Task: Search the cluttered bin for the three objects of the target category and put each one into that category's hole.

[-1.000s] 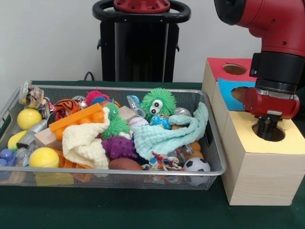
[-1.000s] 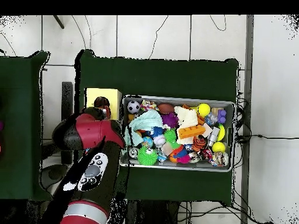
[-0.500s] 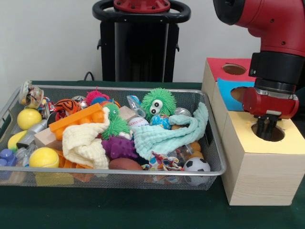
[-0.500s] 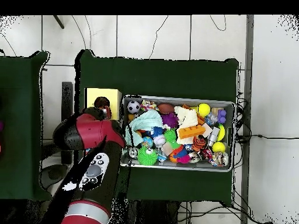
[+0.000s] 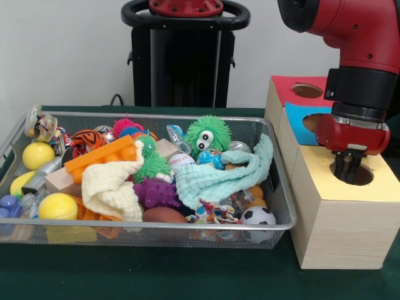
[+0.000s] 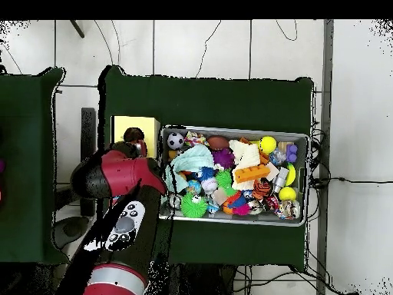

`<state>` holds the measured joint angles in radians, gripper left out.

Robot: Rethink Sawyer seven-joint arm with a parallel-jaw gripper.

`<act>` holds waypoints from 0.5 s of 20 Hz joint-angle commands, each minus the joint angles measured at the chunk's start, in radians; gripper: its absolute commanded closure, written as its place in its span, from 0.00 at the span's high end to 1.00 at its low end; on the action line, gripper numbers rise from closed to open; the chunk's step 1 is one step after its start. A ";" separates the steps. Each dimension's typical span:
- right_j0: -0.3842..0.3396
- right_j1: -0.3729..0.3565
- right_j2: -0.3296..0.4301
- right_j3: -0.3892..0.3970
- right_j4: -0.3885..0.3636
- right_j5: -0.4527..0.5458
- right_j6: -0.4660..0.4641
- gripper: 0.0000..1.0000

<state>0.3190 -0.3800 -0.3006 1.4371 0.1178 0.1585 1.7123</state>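
My gripper (image 5: 345, 169) hangs just over the round hole (image 5: 354, 174) in the yellow-topped wooden box (image 5: 325, 172). Its fingers stand close together with nothing visible between them. The wire bin (image 5: 150, 116) to the left holds a heap of toys: a soccer ball (image 5: 257, 216), a baseball (image 5: 180, 161), a brown football (image 5: 164, 215), two yellow balls (image 5: 57, 205) (image 5: 37, 155), a green fuzzy ball with eyes (image 5: 207, 135) and a purple spiky ball (image 5: 156, 192). In the overhead view the red arm (image 6: 115, 177) covers the gripper beside the yellow box (image 6: 123, 127).
Behind the yellow box stand a blue-topped box (image 5: 299, 119) and a red-topped box (image 5: 289, 87), each with its own hole. A mint cloth (image 5: 219, 175), a cream cloth (image 5: 112, 184) and an orange brick (image 5: 103, 155) lie over the toys. The black pedestal (image 5: 184, 56) rises behind the bin.
The gripper's fingers have drawn together over the yellow box's hole, and the gripper has shifted slightly left and up. The bin's contents have not moved.
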 commanded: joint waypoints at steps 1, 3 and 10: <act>0.024 0.086 0.075 0.070 -0.063 0.188 0.067 1.00; 0.023 0.085 0.077 0.073 -0.064 0.187 0.066 1.00; 0.026 0.087 0.072 0.075 -0.062 0.175 0.072 1.00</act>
<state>0.3192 -0.3792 -0.3057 1.4371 0.1178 0.1585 1.7123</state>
